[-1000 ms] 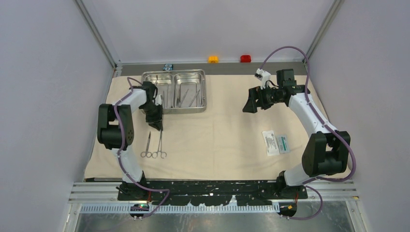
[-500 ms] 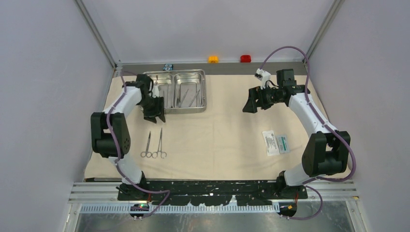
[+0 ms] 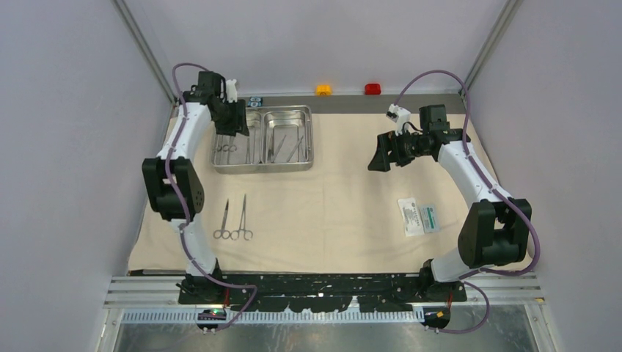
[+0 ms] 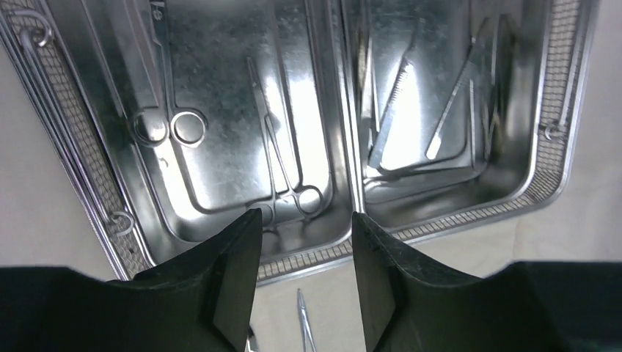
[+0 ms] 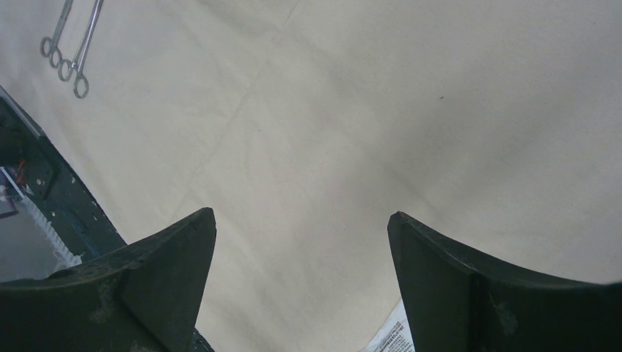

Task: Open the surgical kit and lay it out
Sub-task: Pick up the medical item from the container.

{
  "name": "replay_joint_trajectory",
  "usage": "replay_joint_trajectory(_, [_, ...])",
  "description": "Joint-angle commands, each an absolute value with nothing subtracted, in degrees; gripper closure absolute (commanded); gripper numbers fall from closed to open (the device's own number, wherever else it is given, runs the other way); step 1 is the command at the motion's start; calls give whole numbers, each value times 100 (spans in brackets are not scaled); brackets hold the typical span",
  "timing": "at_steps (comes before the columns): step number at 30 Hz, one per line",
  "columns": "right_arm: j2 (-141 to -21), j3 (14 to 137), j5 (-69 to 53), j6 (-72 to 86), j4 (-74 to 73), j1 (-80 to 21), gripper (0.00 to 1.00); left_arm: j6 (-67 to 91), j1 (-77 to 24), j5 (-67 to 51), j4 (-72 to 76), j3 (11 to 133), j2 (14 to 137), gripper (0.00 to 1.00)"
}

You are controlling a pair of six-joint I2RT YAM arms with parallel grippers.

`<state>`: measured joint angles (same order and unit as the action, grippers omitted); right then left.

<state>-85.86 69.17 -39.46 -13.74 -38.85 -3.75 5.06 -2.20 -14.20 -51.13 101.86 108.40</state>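
Observation:
The beige cloth wrap (image 3: 345, 198) lies spread flat, with the steel two-compartment tray (image 3: 311, 139) at its back left. My left gripper (image 3: 233, 125) hangs over the tray's left compartment, open and holding nothing (image 4: 304, 216). Below it in the left wrist view are ring-handled forceps (image 4: 282, 165) in the left compartment and thin straight tools (image 4: 447, 125) in the right one. Two ring-handled forceps (image 3: 233, 218) lie side by side on the cloth in front of the tray. My right gripper (image 3: 378, 158) hovers open and empty (image 5: 301, 214) over bare cloth. The white-and-green packet (image 3: 418, 216) lies front right.
An orange button (image 3: 323, 89), a red button (image 3: 373, 89) and a small black-and-blue block (image 3: 254, 100) sit along the back edge behind the cloth. Grey enclosure walls stand left, right and behind. The black base rail (image 3: 323, 284) runs along the near edge.
My left gripper has risen from beside the two forceps on the cloth and swung back over the tray's left compartment, its jaws spreading. The right arm has not moved.

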Motion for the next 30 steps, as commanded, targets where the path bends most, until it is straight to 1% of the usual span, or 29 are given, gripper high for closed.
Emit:
replay_joint_trajectory(1, [-8501, 7049, -4036, -1485, -3802, -360, 8, 288, -149, -1186, -4818, 11157, 11812, 51])
replay_joint_trajectory(6, [-8607, 7058, -4049, -1489, -3808, -359, 9, 142, -96, -1026, -5074, 12744, 13115, 53])
replay_joint_trajectory(11, [-8622, 7058, -4010, -1525, -3842, -366, 9, 96, -27, -775, -4914, 13665, 13986, 54])
replay_joint_trajectory(19, [-8701, 7079, -3947, -1592, -3874, -361, 9, 35, 194, -677, -4646, 14159, 14512, 58])
replay_joint_trajectory(26, [-8810, 7109, -3985, -1610, -3911, -367, 9, 26, 252, -615, -4645, 14446, 14834, 59])
replay_joint_trajectory(30, [-8832, 7113, -3983, -1623, -3916, -361, 9, 26, 294, -773, -4750, 14689, 15037, 59])
